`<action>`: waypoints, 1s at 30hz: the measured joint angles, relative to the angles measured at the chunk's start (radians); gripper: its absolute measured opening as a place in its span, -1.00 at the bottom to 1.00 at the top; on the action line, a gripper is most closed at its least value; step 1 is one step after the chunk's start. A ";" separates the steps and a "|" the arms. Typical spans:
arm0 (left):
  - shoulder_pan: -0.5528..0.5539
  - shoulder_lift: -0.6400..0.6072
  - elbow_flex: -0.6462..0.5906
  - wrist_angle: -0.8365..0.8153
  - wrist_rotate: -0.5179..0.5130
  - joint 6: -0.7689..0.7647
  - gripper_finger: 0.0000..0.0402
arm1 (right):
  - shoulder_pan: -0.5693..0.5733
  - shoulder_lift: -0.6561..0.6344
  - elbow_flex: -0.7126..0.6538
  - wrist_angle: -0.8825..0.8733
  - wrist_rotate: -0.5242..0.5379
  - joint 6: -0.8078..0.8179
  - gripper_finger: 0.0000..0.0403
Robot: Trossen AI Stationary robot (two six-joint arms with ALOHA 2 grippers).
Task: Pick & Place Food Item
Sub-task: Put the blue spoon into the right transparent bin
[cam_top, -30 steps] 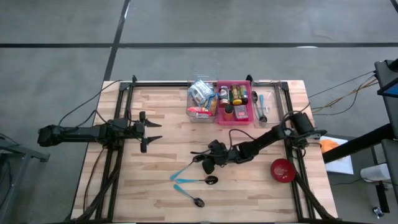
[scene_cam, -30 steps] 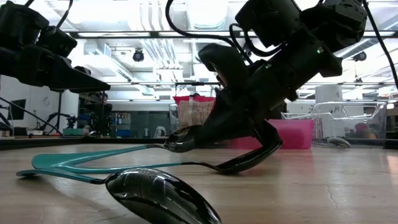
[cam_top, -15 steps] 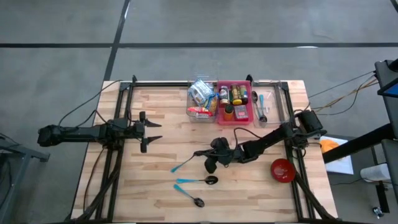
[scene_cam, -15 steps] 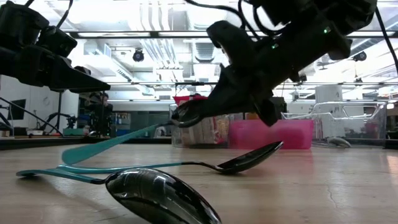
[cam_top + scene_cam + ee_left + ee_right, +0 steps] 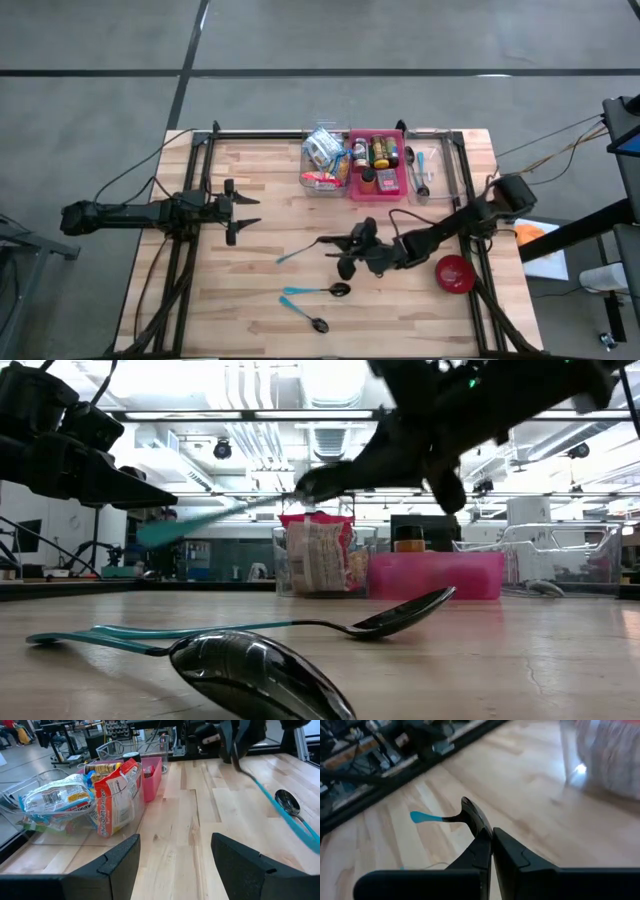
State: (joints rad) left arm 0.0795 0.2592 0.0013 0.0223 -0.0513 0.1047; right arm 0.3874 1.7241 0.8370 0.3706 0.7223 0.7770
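My right gripper (image 5: 333, 243) is over the middle of the table, shut on a spoon (image 5: 298, 251) with a teal handle. The spoon is in the air; its handle (image 5: 185, 527) slopes down toward the table's left. Food packets (image 5: 322, 150) stand in a clear bin (image 5: 307, 181) at the far edge, untouched. My left gripper (image 5: 243, 211) waits at the table's left, open, with nothing between its fingers. My right gripper pinches the spoon's bowl end (image 5: 471, 813) between its two fingers. The fingers come from the table's right, slanting a little downward. The handle (image 5: 425, 816) sticks out beyond the fingertips, roughly in line with them. The spoon is lifted clear of the table, handle end lowest.
Two more teal-handled spoons (image 5: 318, 291) (image 5: 305, 316) lie near the front edge. A red bowl (image 5: 454, 273) sits at the right. A pink bin (image 5: 397, 188) with bottles and a clear bin holding utensils (image 5: 421, 168) stand at the far edge.
My right gripper has risen and shifted toward the table's right edge, rolling its wrist, with the spoon held throughout. The spoon's handle end, which lay on the table beside the other spoons, has come up clear.
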 joint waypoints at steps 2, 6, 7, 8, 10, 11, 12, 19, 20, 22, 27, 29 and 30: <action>0.000 0.000 0.000 0.000 0.000 0.000 0.21 | 0.017 -0.029 -0.013 -0.003 0.058 -0.025 -0.96; 0.000 0.000 0.000 0.000 0.000 0.000 0.21 | 0.059 -0.112 -0.036 -0.029 0.175 -0.063 -0.96; 0.000 0.000 0.000 0.000 0.000 0.000 0.21 | 0.070 -0.140 -0.042 -0.047 0.203 -0.074 -0.96; 0.000 0.000 0.000 0.000 0.000 0.000 0.21 | 0.080 -0.165 -0.045 -0.071 0.232 -0.079 -0.96; 0.000 0.000 0.000 0.000 0.000 0.000 0.21 | 0.102 -0.218 -0.049 -0.143 0.295 -0.082 -0.96; 0.000 0.000 0.000 0.000 0.000 0.000 0.21 | 0.112 -0.245 -0.049 -0.182 0.329 -0.082 -0.96; 0.000 0.000 0.000 0.000 0.000 0.000 0.21 | 0.120 -0.272 -0.049 -0.222 0.360 -0.081 -0.96; 0.000 0.000 0.000 0.000 0.000 -0.001 0.21 | 0.139 -0.446 -0.049 -0.510 0.525 0.006 -0.96; 0.000 0.000 0.000 0.000 0.000 -0.001 0.21 | 0.138 -0.469 -0.049 -0.543 0.549 0.013 -0.96; 0.000 0.000 0.000 0.000 0.000 -0.001 0.21 | 0.138 -0.514 -0.049 -0.601 0.608 0.019 -0.96; 0.000 0.000 0.000 0.000 0.000 -0.003 0.21 | 0.138 -0.595 -0.049 -0.663 0.763 -0.002 -0.96; 0.000 0.000 0.000 0.000 0.000 -0.003 0.21 | 0.136 -0.617 -0.050 -0.663 0.818 -0.038 -0.96; 0.000 0.000 0.000 0.000 0.000 -0.003 0.21 | 0.136 -0.625 -0.053 -0.664 0.839 -0.051 -0.96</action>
State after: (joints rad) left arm 0.0795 0.2592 0.0013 0.0226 -0.0514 0.1013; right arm 0.5229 1.0988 0.7841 -0.2938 1.5617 0.7259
